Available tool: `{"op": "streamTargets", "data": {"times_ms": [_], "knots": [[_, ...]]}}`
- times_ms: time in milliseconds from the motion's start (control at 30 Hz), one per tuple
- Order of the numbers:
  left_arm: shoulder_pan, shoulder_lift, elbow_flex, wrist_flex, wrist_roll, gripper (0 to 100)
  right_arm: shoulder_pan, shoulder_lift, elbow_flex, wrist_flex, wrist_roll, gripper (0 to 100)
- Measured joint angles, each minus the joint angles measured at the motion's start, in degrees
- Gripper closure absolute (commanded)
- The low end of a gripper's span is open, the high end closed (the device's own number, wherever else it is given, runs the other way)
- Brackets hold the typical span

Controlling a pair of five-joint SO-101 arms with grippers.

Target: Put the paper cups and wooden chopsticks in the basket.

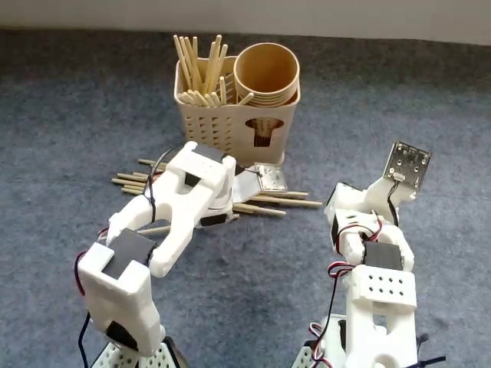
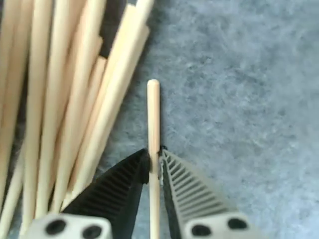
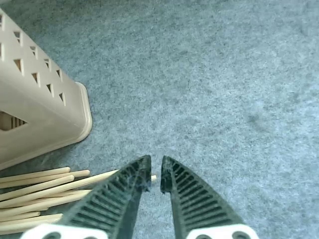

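A beige slotted basket stands at the back with stacked paper cups and several upright chopsticks in it. More wooden chopsticks lie in a loose pile on the carpet in front of it. My left arm hangs over that pile. Its gripper is shut on a single chopstick, beside the rest of the pile. My right gripper is shut with nothing in it, just above the carpet near the pile's end and the basket's corner.
Grey-blue carpet covers the whole table. The right arm stands at the front right, with bare carpet beyond it to the right and behind. Red and black wires run along both arms.
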Motion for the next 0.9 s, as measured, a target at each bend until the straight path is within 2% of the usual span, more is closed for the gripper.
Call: {"op": "streamTargets", "data": {"times_ms": [133,400,900], "knots": [[1.93,-2.20,-0.09,4.57,0.26,99,0.00,0.00,0.00,0.00,0.00,95.0],[4.31,-16.09,-0.09,12.22,0.97,99,0.00,0.00,0.00,0.00,0.00,95.0],[4.40,-43.87,-0.09,13.89,15.12,99,0.00,0.00,0.00,0.00,0.00,95.0]]}}
